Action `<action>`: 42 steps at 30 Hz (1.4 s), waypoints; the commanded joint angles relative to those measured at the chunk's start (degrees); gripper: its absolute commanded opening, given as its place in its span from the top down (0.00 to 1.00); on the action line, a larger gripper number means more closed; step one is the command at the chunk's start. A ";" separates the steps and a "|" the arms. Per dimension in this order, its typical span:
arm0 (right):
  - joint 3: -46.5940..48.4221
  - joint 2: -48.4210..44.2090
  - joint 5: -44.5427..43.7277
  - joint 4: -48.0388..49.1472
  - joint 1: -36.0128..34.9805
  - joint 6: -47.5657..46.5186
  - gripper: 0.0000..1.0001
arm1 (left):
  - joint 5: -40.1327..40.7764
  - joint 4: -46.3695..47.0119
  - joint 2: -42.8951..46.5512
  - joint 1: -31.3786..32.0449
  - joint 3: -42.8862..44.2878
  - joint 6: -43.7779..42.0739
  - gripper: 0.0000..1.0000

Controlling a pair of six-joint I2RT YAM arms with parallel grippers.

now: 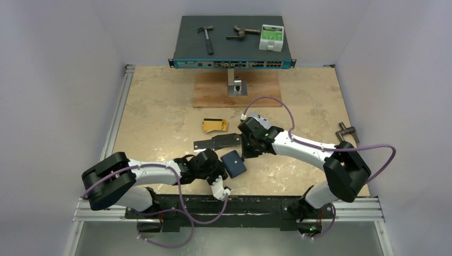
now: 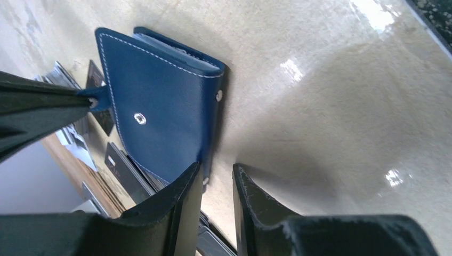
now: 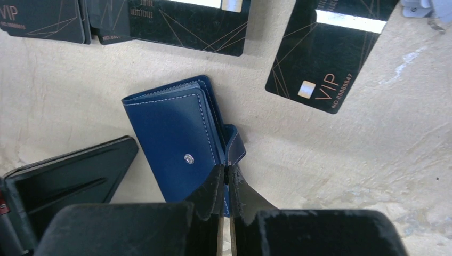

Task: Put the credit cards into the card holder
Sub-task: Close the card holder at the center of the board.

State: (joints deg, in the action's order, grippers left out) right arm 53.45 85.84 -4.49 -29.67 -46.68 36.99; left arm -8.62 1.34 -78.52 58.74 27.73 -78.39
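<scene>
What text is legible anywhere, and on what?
"VIP", "NO.8888…" (last digits unsure): right black card.
"VIP": top-left black card.
card holder: none.
switch, green box: too small to read.

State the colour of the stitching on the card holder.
White, against the navy-blue card holder; clearest in the left wrist view.
</scene>
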 commanded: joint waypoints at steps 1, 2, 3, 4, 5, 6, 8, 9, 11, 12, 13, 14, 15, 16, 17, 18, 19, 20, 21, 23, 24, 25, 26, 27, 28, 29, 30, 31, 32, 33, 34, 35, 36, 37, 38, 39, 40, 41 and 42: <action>-0.08 -0.67 4.90 4.21 0.54 -2.41 1.00 | -2.18 11.28 -1.96 0.50 -2.16 -6.23 0.72; 0.04 -0.47 5.55 4.05 0.53 -2.79 1.00 | -2.31 13.31 -2.06 0.50 -1.86 -5.24 0.72; 0.07 -0.41 5.85 3.97 0.53 -3.07 1.00 | -2.02 14.44 -2.03 0.50 -1.34 -4.07 0.72; 0.07 -0.34 6.04 3.94 0.53 -3.28 1.00 | -1.79 15.80 -1.88 0.50 -1.16 -3.02 0.72; 0.07 -0.28 6.05 3.78 0.56 -3.61 1.00 | -1.72 18.46 -1.82 0.50 -1.61 -2.66 0.72; 0.15 -0.20 6.03 3.67 0.54 -3.83 1.00 | -1.85 20.68 -1.90 0.50 -2.54 -3.00 0.72; 0.31 0.34 6.48 3.76 0.49 -4.42 1.00 | -3.19 24.64 -2.23 0.50 -4.55 -4.23 0.72; 0.41 0.68 6.57 3.83 0.53 -4.80 1.00 | -3.85 25.32 -2.37 0.50 -5.16 -4.79 0.72; -0.10 1.38 7.06 4.55 0.53 -5.19 1.00 | -4.79 25.43 -2.87 0.58 -5.42 -4.77 0.71; -0.42 1.82 7.14 4.95 0.58 -5.35 1.00 | -5.04 25.39 -3.05 0.51 -5.32 -4.20 0.71; -0.78 2.34 7.05 5.28 0.48 -5.31 1.00 | -5.14 25.05 -3.17 0.51 -5.09 -3.75 0.71; -1.08 2.83 7.04 5.48 0.53 -5.23 1.00 | -5.17 24.34 -3.25 0.53 -4.77 -3.27 0.71; -1.41 3.21 7.00 5.69 0.47 -5.18 1.00 | -5.30 23.81 -3.27 0.50 -4.51 -2.93 0.71; -1.68 3.49 6.77 5.75 0.47 -5.18 1.00 | -5.33 23.44 -3.39 0.50 -4.44 -2.86 0.72; -1.91 3.72 6.56 5.76 0.45 -5.18 1.00 | -5.53 23.55 -3.41 0.50 -4.63 -2.85 0.72; -1.94 4.07 6.47 5.65 0.47 -5.32 1.00 | -5.74 23.83 -3.40 0.50 -4.90 -2.62 0.72; -1.80 4.39 6.40 5.48 0.49 -5.46 1.00 | -5.85 24.15 -3.50 0.50 -5.02 -2.52 0.72; -1.67 4.80 6.54 5.45 0.45 -5.73 1.00 | -6.18 24.49 -3.55 0.52 -5.19 -2.29 0.72; -1.49 5.00 6.55 5.34 0.45 -5.97 1.00 | -6.42 24.63 -3.63 0.50 -5.18 -2.07 0.72; -1.29 5.31 6.47 5.37 0.45 -6.21 1.00 | -6.81 24.05 -4.03 0.42 -4.83 -1.91 0.72; -1.21 5.42 6.55 5.33 0.45 -6.34 1.00 | -6.96 23.75 -4.25 0.41 -4.74 -1.86 0.72; -1.10 5.51 6.64 5.27 0.45 -6.40 1.00 | -7.22 23.27 -4.46 0.39 -4.55 -1.81 0.72; -0.93 5.48 6.83 5.35 0.45 -6.43 1.00 | -7.54 22.78 -4.56 0.29 -4.35 -1.85 0.72; -0.85 5.51 7.08 5.41 0.49 -6.53 1.00 | -7.84 22.40 -4.75 0.17 -4.15 -1.85 0.72; -0.76 5.59 7.19 5.41 0.47 -6.62 1.00 | -8.16 21.95 -4.87 0.04 -4.03 -1.74 0.72; -0.58 5.76 7.33 5.41 0.45 -6.71 1.00 | -8.43 21.42 -5.02 -0.14 -3.83 -1.62 0.73; -0.55 5.82 7.62 5.46 0.45 -6.75 1.00 | -8.69 20.82 -5.06 -0.29 -3.65 -1.61 0.73; -0.54 6.01 7.91 5.51 0.42 -6.90 1.00 | -8.83 20.16 -5.06 -0.56 -3.45 -1.45 0.73; -0.52 6.12 8.06 5.38 0.32 -6.95 1.00 | -8.87 19.66 -5.14 -0.80 -3.30 -1.39 0.74; -0.52 6.30 8.08 5.28 0.23 -7.18 1.00 | -9.00 19.46 -5.15 -1.00 -3.24 -1.19 0.74; -0.49 6.49 8.17 5.14 -0.07 -7.44 1.00 | -9.17 19.22 -5.19 -1.26 -3.15 -1.00 0.75; -0.39 6.67 8.10 4.86 -0.34 -7.61 1.00 | -9.33 18.95 -5.24 -1.46 -3.16 -0.90 0.76; -0.25 6.85 8.14 4.61 -0.65 -7.82 1.00 | -9.53 18.69 -5.26 -1.82 -3.21 -0.81 0.77; -0.09 6.99 8.22 4.48 -0.91 -7.99 1.00 | -9.65 18.24 -5.25 -2.06 -3.18 -0.74 0.78; 0.04 7.05 8.31 4.31 -1.08 -8.20 1.00 | -9.89 17.91 -5.26 -2.32 -3.15 -0.67 0.78; 0.28 7.08 8.36 4.11 -1.13 -8.32 1.00 | -10.12 17.60 -5.30 -2.58 -3.16 -0.55 0.79; 0.37 7.04 8.48 4.10 -1.14 -8.40 1.00 | -10.42 16.87 -5.29 -2.91 -3.12 -0.54 0.81; 0.46 6.99 8.71 4.05 -1.16 -8.47 1.00 | -11.05 15.94 -5.19 -3.19 -2.96 -0.54 0.83; 0.58 6.86 8.97 4.06 -1.15 -8.54 1.00 | -11.84 14.76 -5.08 -3.65 -2.76 -0.58 0.86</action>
State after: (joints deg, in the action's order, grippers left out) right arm 53.15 91.57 3.16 -24.12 -47.16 29.95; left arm -16.95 21.34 -83.05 56.62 23.46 -80.51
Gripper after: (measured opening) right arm 0.008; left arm 0.183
